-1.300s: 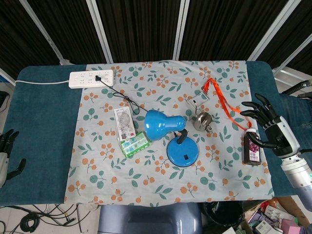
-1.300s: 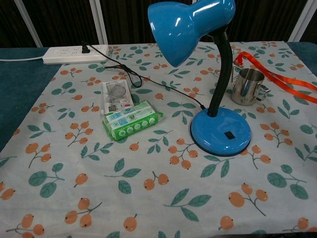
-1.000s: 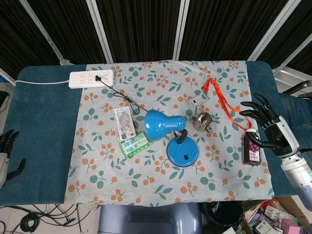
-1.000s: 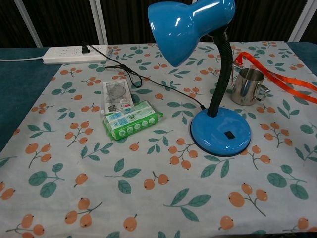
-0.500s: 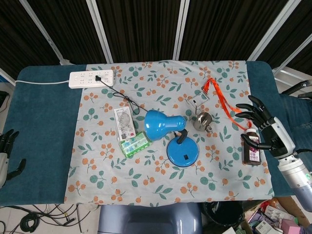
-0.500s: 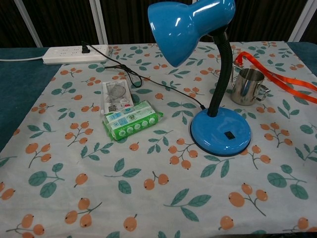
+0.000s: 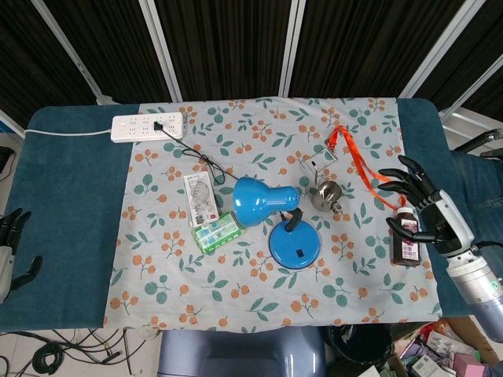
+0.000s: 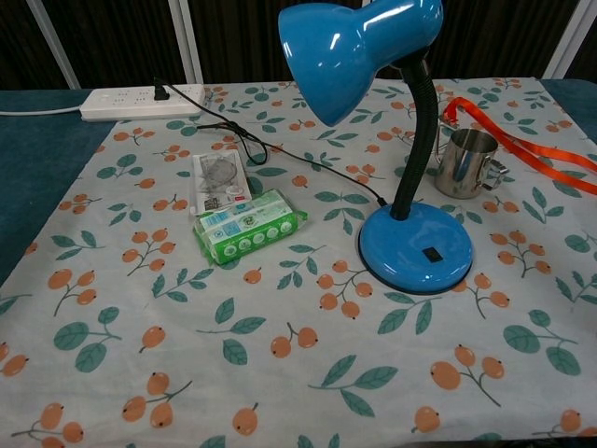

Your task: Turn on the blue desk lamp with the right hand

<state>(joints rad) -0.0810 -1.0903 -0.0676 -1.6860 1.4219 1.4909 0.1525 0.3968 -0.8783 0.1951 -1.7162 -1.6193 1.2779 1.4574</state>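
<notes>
The blue desk lamp (image 7: 271, 206) stands mid-table on the floral cloth, its round base (image 8: 417, 247) carrying a small black switch (image 8: 432, 253); the shade (image 8: 350, 47) is unlit. Its black cord (image 8: 280, 152) runs to the white power strip (image 7: 147, 126). My right hand (image 7: 428, 208) hovers open over the table's right side, fingers spread toward the lamp, well to the right of the base and above a dark bottle (image 7: 406, 245). My left hand (image 7: 9, 247) hangs open off the table's left edge. The chest view shows neither hand.
A steel cup (image 8: 465, 162) stands just right of the lamp's neck, with an orange ribbon (image 7: 363, 165) behind it. A green packet (image 8: 250, 225) and a printed card (image 8: 218, 181) lie left of the base.
My right hand has crept left, toward the lamp. Lamp, left hand and other objects have not moved.
</notes>
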